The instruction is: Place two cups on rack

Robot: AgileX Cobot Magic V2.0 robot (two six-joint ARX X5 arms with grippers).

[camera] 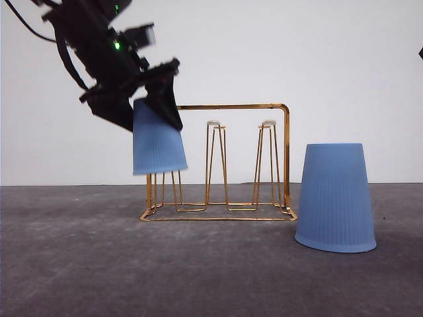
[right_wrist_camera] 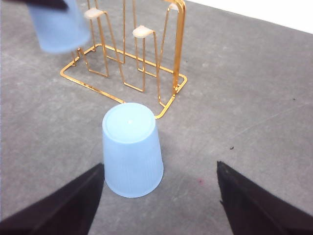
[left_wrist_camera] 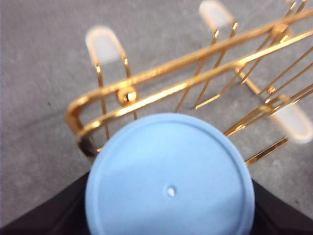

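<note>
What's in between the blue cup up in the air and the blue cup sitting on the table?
In the front view, the gold wire rack stands between the held cup and the standing cup, two white-tipped pegs showing free.

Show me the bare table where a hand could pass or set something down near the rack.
Bare grey table lies in front of the rack and left of the standing cup. More lies right of that cup, seen from the right wrist. It is crowded at the rack's left end, where the left hand holds the other cup.
</note>
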